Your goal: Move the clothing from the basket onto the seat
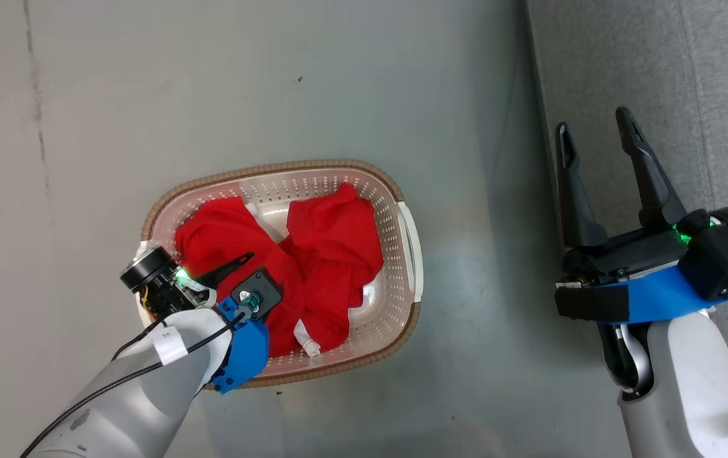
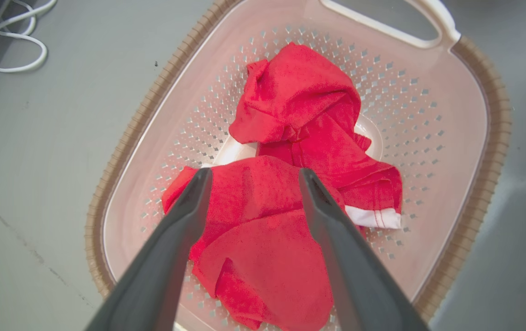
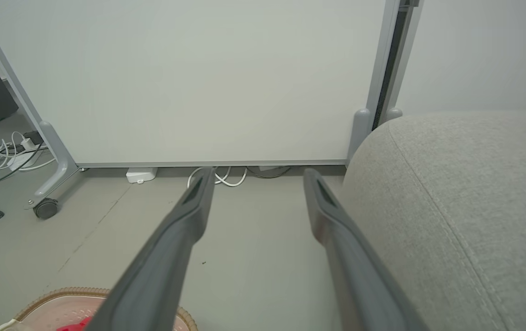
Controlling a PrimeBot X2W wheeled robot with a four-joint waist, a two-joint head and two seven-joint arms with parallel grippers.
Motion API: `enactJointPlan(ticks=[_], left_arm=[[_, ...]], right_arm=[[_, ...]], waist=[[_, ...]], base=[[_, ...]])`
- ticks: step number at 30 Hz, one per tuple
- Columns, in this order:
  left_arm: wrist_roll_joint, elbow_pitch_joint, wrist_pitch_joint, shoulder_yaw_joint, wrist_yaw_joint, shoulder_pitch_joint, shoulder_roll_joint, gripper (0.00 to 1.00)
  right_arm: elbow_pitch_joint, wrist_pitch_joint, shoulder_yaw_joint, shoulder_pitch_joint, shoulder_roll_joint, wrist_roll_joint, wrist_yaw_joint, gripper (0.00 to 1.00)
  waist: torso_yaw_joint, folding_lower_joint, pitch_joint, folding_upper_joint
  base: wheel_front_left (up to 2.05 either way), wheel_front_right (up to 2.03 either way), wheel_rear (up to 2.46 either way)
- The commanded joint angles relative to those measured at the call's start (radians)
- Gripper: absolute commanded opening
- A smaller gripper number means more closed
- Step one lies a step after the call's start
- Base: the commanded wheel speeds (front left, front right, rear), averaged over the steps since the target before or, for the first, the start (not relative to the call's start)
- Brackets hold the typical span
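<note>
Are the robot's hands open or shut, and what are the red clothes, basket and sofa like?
Left gripper, open, over the clothing.
Right gripper, open, holding nothing.
Clothing, crumpled inside the basket.
Basket, upright on the floor.
Seat, no clothing on its visible part.

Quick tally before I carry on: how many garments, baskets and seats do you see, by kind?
Cream-white perforated plastic laundry basket with brown woven-look rim: 1
Bright red soft fabric garments with white striped trim: 2, both in the basket
Light grey fabric-upholstered sofa: 1
Total: 4
</note>
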Motion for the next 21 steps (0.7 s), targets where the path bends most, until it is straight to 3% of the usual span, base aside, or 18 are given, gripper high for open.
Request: enactJointPlan(ticks=[1,8,21], left_arm=[[-0.012,0.019,0.019,-0.036,0.0,-0.02,0.005,1.0],[-0.055,0.066,0.1,-0.146,0.0,-0.08,0.016,1.0],[-0.093,0.061,0.189,-0.176,-0.001,-0.153,0.036,1.0]], right_arm=[[-0.009,-0.003,0.002,-0.021,-0.003,-0.006,0.002,1.0],[-0.03,-0.003,-0.009,-0.049,-0.003,-0.012,0.002,1.0],[-0.07,-0.003,-0.023,-0.087,-0.003,-0.018,0.002,1.0]], waist=[[-0.001,-0.0002,0.032,0.0],[-0.007,-0.0002,0.094,0.0],[-0.023,-0.0002,0.221,0.0]], base=[[0.0,0.0,0.0],[0.0,0.0,0.0],[0.0,0.0,0.0]])
